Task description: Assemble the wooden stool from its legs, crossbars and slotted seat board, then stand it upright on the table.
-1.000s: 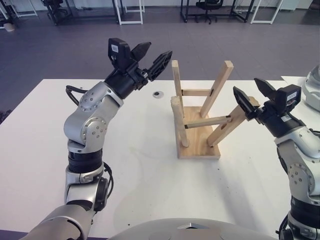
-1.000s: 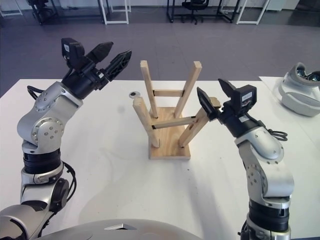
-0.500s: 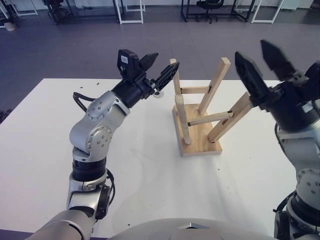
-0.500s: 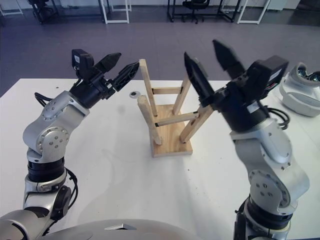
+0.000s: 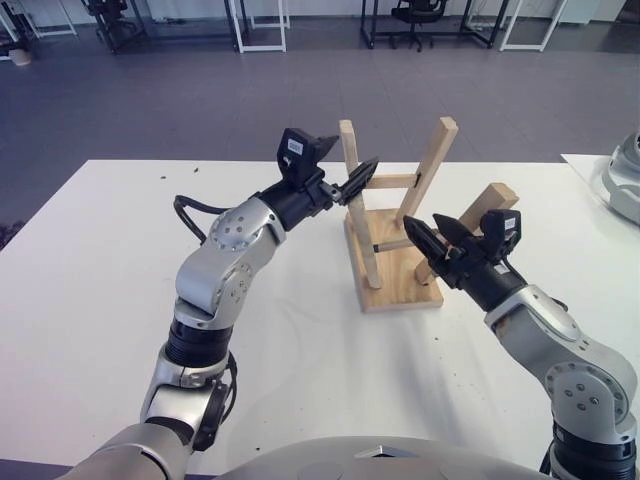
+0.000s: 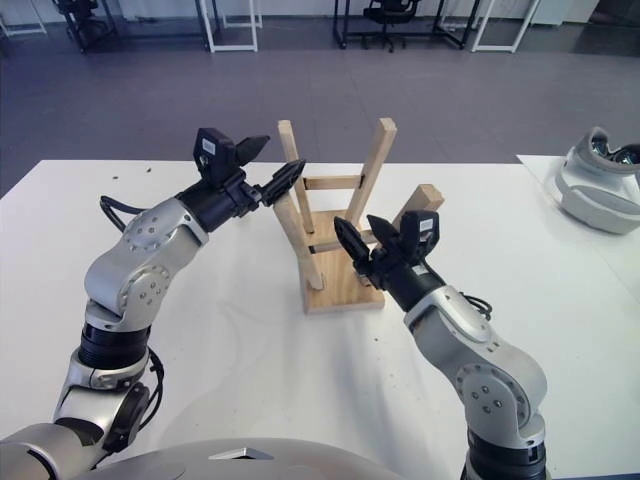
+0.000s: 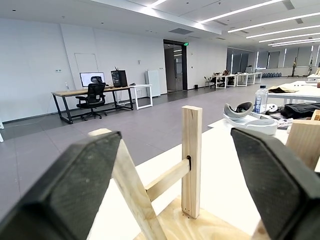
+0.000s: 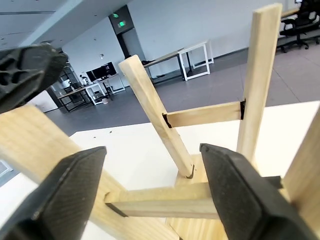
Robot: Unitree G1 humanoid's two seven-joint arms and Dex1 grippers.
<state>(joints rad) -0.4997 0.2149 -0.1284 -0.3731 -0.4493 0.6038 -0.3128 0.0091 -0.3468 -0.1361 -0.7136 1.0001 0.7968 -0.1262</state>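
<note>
right gripper (image 5: 447, 240) nearest, fingers spread wide, gripping nothing, tips at near right leg (image 5: 490, 205) and lower crossbar (image 5: 398, 243), contact can't tell. stool (image 5: 361, 240) just beyond it, upside down, seat board (image 5: 395, 295) flat on white table (image 5: 90, 270), four legs up and splayed. left gripper (image 5: 345, 168) farther back, fingers apart too, holding nothing, far left leg (image 5: 349, 135) in the gap between them, upper crossbar (image 5: 392, 182) just past its tips. headset (image 5: 625, 180) well off to the right gripper's outer side
</note>
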